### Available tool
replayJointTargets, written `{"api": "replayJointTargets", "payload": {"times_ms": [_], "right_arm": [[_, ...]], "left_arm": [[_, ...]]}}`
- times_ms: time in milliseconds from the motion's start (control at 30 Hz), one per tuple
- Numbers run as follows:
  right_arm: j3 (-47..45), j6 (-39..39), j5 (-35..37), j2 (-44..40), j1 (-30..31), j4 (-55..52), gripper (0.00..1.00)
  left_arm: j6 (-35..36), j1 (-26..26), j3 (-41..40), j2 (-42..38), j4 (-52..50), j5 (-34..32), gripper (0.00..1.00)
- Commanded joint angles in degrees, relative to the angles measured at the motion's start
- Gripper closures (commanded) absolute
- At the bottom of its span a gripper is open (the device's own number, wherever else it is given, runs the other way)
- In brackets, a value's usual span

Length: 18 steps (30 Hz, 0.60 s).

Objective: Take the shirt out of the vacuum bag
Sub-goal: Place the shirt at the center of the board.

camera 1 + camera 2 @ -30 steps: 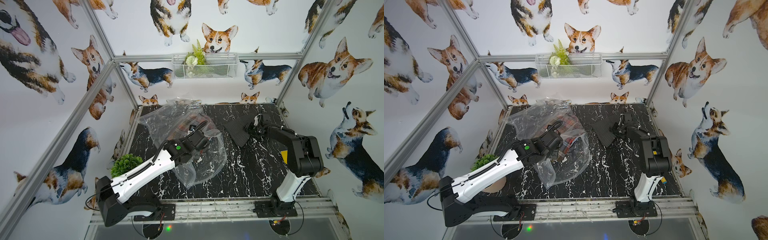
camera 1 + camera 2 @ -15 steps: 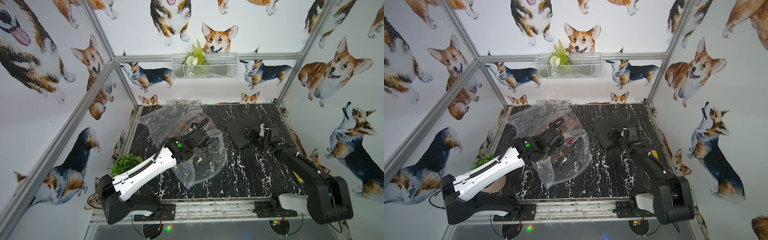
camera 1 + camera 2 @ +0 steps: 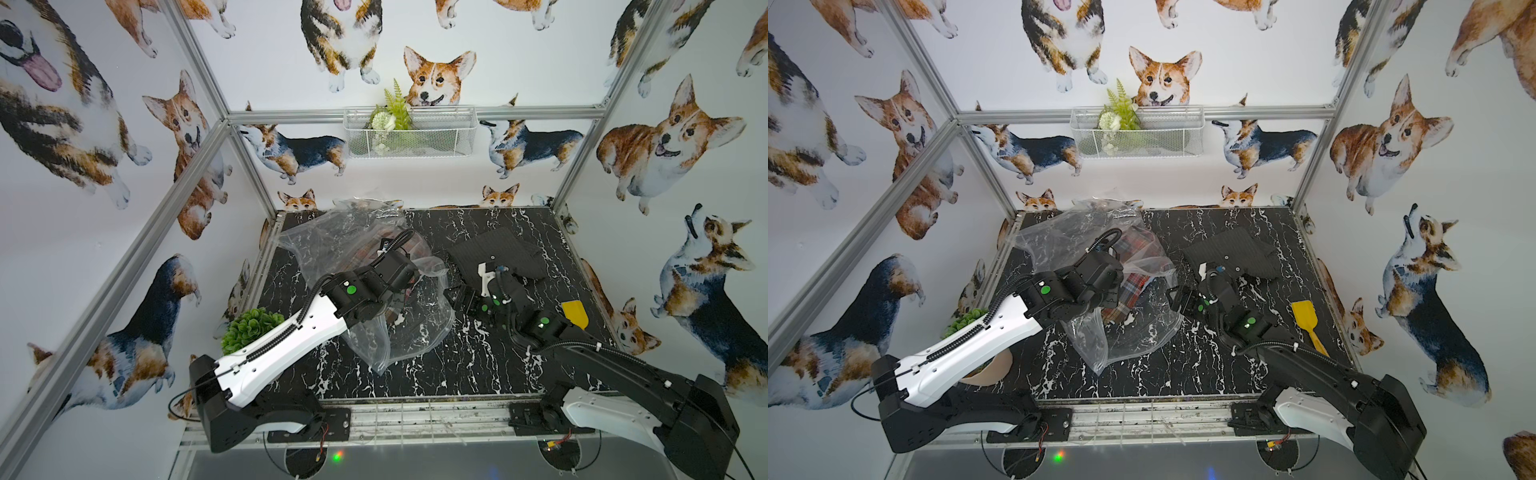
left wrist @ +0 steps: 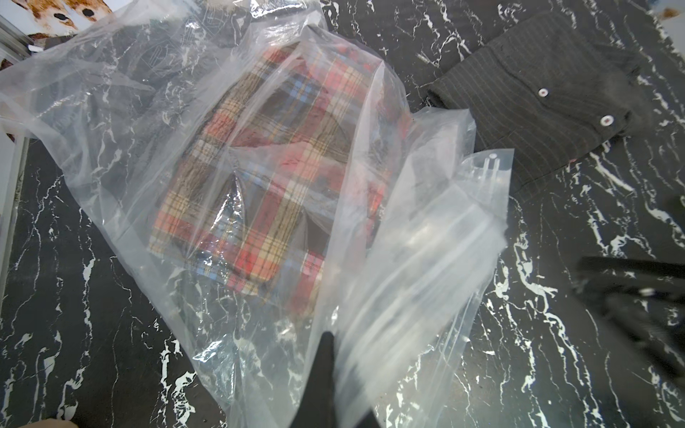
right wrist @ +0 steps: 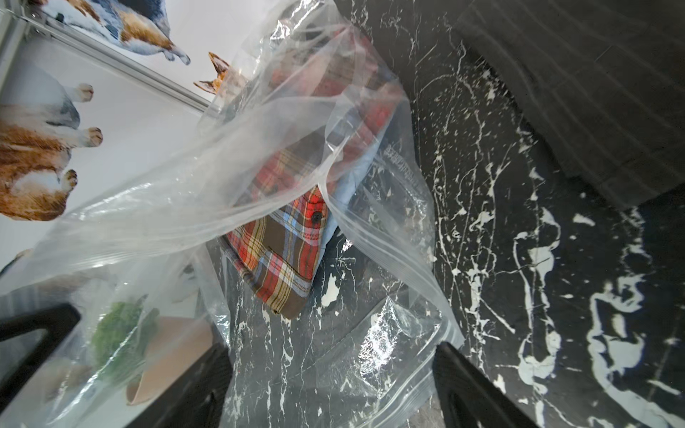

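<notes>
Vacuum bag [image 3: 332, 245] lengthwise back-left to front-centre, mouth frontward

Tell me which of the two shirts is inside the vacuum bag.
The red plaid shirt, seen through the clear vacuum bag; the dark pinstriped shirt lies uncovered on the table beside it.

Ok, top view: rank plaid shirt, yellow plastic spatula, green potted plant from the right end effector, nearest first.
1. Red plaid shirt, in the clear plastic bag.
2. Yellow plastic spatula, right side.
3. Green potted plant, far left.
</notes>
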Motion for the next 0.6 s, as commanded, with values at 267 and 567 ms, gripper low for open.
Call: {"api": "replayJointTargets", "payload": {"times_ms": [267, 567], "right_arm": [[5.6, 4.49, 8.99, 16.79, 9.15, 14.54, 0.12], [9.45, 7.21, 11.54, 27.81, 11.14, 19.91, 0.13]], "left_arm": [[-3.55, 0.04, -1.33, -3.55, 3.44, 1.03, 1.0], [-3.8, 0.04, -2.33, -4.3, 3.87, 2.08, 1.0]]}}
